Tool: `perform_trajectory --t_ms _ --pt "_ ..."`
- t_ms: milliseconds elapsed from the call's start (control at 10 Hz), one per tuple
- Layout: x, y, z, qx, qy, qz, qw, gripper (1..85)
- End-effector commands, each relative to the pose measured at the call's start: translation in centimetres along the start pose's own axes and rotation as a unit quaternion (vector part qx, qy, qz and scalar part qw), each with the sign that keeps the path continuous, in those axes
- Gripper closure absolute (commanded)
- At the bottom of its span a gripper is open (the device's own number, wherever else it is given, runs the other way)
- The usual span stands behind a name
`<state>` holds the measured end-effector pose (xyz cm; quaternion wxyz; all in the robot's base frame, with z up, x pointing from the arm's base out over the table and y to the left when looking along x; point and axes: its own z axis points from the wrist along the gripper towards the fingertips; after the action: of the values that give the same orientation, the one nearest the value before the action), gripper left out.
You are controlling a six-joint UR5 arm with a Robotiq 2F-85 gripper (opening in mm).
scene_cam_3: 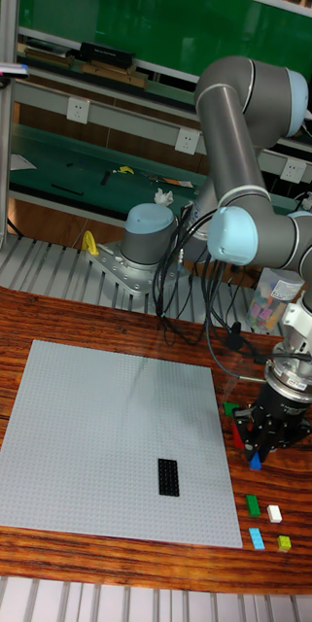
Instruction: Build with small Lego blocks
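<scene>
Open grey baseplate (97,437) save one black brick (168,476); loose bricks (264,510) crowding its right edge.

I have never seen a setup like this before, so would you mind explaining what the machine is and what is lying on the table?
This one picture comes from a fixed camera looking down at a wooden table. The grey jointed machine is a robot arm; its end effector hangs over some small bricks at the right, and I cannot tell whether it holds one. A large grey baseplate lies flat, with a black brick on it. Beside the plate lie loose bricks: green, white, light blue and yellow-green.
</scene>
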<state>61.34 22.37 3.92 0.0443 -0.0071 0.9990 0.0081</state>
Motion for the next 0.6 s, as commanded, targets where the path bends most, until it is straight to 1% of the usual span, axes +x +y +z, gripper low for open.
perform_trajectory --t_ms 0,100,200,300,400,500 --pt "-0.7 -0.7 -0.5 0.011 -0.013 0.001 0.9999 84.3" --pt "-0.3 -1.3 -0.7 0.01 -0.004 -0.02 0.9997 84.3" --pt "-0.4 -3.5 -1.1 0.009 0.002 -0.042 0.9991 84.3" --pt "-0.4 -4.9 -1.1 -0.001 0.002 -0.061 0.9982 84.3" --pt "-0.4 -5.1 -0.6 -0.002 -0.007 -0.064 0.9979 84.3" --pt "-0.1 -4.1 -0.2 -0.013 -0.012 -0.052 0.9985 84.3"
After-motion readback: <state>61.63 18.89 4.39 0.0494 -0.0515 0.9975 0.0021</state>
